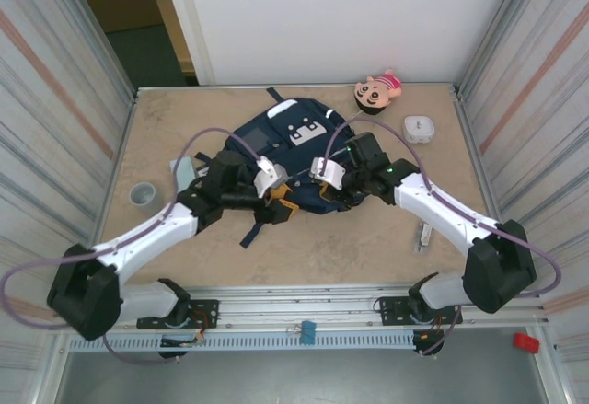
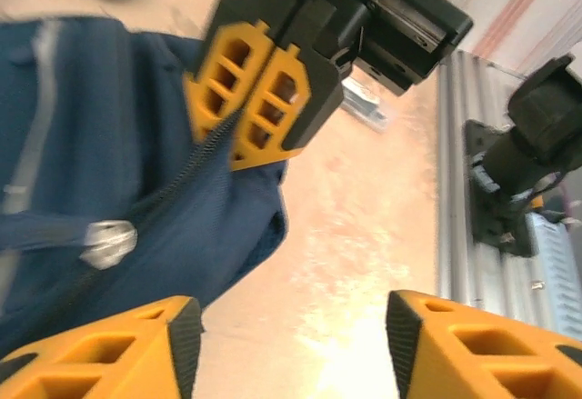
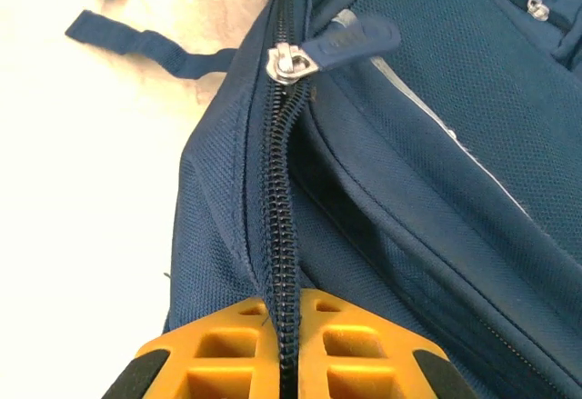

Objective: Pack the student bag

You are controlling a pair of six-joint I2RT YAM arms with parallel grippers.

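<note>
One navy-blue fabric backpack (image 1: pixel 276 146); right hand (image 3: pixel 284 340) clamped on its zip (image 3: pixel 277 190), left hand (image 2: pixel 291 344) gaping just beside.

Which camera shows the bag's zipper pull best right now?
Right wrist view: the zipper pull is close and sharp, above the right hand pinching the zipper. Left wrist view gives a blurred metal pull on the bag; the top view makes it too small to tell.
</note>
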